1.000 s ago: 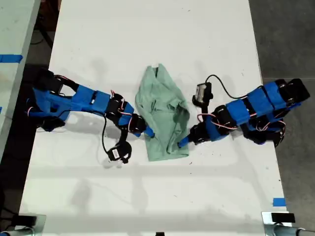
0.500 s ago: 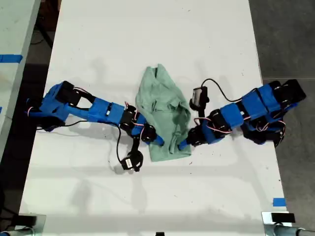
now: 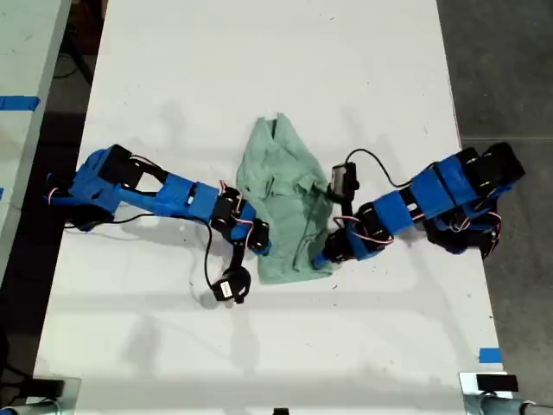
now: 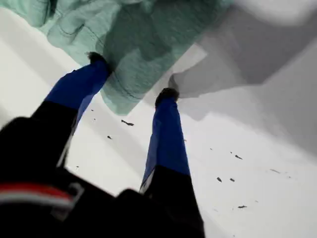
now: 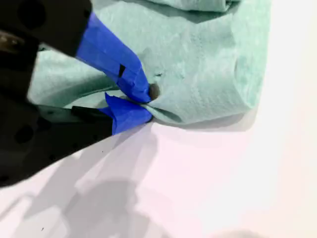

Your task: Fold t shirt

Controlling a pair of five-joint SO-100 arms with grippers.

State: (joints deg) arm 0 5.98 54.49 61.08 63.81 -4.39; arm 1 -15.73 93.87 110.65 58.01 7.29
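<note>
The pale mint-green t shirt (image 3: 289,194) lies wrinkled and partly folded in the middle of the white table (image 3: 259,69), between two blue arms. My first gripper (image 3: 321,258) comes in from the exterior view's right to the shirt's lower corner. It is open (image 4: 132,77), with a corner of the t shirt (image 4: 138,34) between its fingers. My second gripper (image 3: 260,247) comes from the exterior view's left and meets the shirt's lower edge. It is shut (image 5: 149,103), pinching a fold of the t shirt (image 5: 208,64).
A wrist camera (image 3: 344,181) with a looping cable sits beside the shirt, and another (image 3: 226,288) hangs near the table's front. A second table (image 3: 17,102) with blue tape stands at the exterior view's left. Dark floor (image 3: 510,69) lies past the table's edge on that view's right.
The second arm stretched out toward the shirt's lower edge, then eased back slightly. The first arm slid a little toward the shirt's lower corner. The cloth there shifted slightly.
</note>
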